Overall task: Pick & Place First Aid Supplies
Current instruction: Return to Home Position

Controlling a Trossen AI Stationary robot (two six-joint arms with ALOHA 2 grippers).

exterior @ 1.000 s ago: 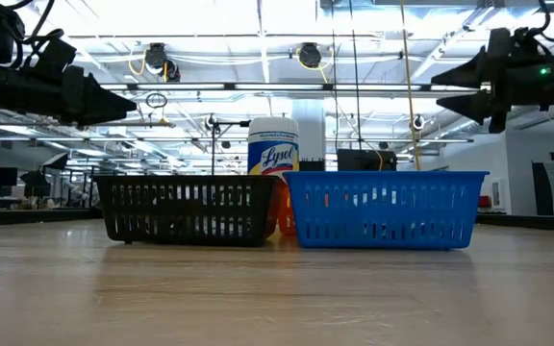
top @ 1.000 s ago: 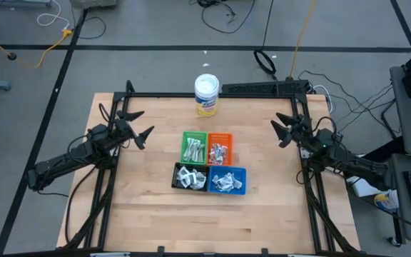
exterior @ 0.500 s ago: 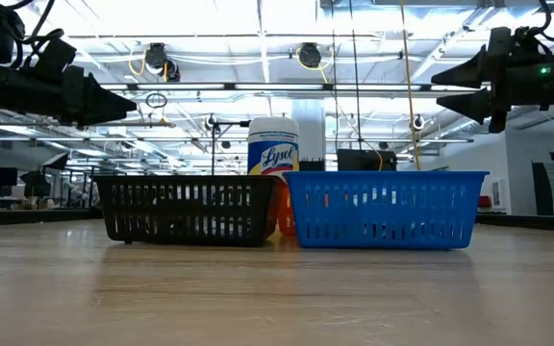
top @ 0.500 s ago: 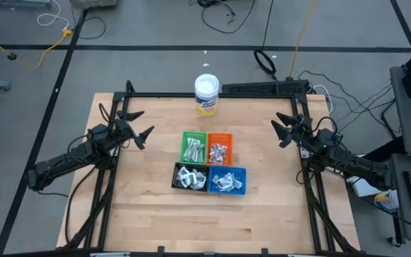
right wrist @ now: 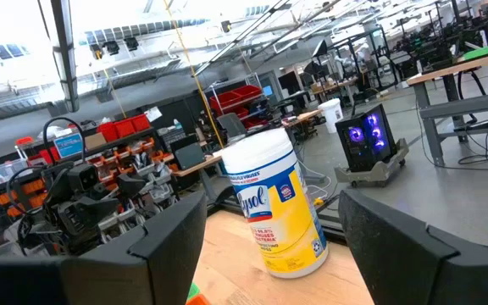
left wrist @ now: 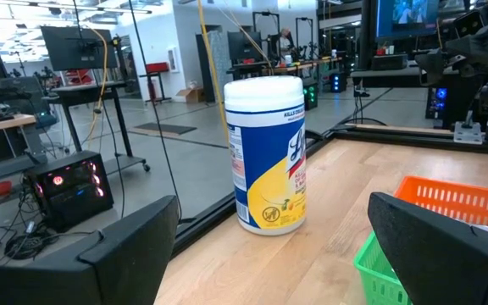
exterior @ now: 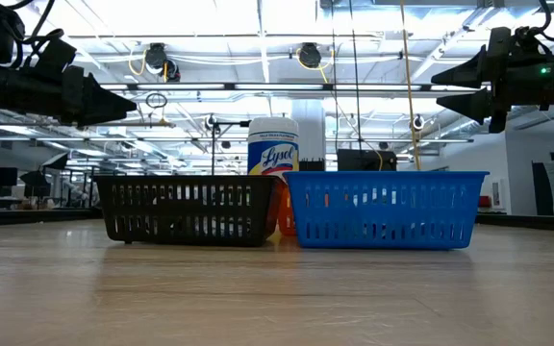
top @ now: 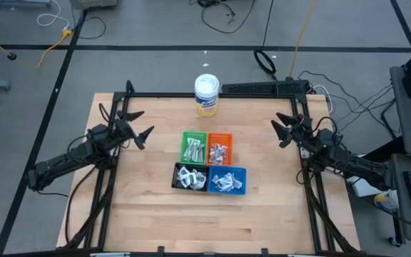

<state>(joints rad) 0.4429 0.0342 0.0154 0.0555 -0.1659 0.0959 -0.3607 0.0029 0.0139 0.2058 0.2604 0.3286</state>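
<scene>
Two dark fingers [left wrist: 117, 254] are sitting spread wide apart. Btwn them, a white-lidded, yellow-labelled tub [left wrist: 267, 157] is standing upright on the wooden worktop [left wrist: 337, 182], nr its edge. Orange tray [left wrist: 464, 203] & green tray [left wrist: 379, 273] are showing beside it.

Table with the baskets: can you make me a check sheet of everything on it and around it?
Surface: wooden table, dark frame around it.
Job's things: white packets and pale strips lie sorted in the green tray, orange tray, black tray and blue tray; none loose.
Clutter: yellow-labelled tub at the far edge.
Grippers: left gripper and right gripper open, empty, raised at the sides.
Cables: cables on the floor beyond the table.
Surroundings: grey floor with dark tape lines.
</scene>
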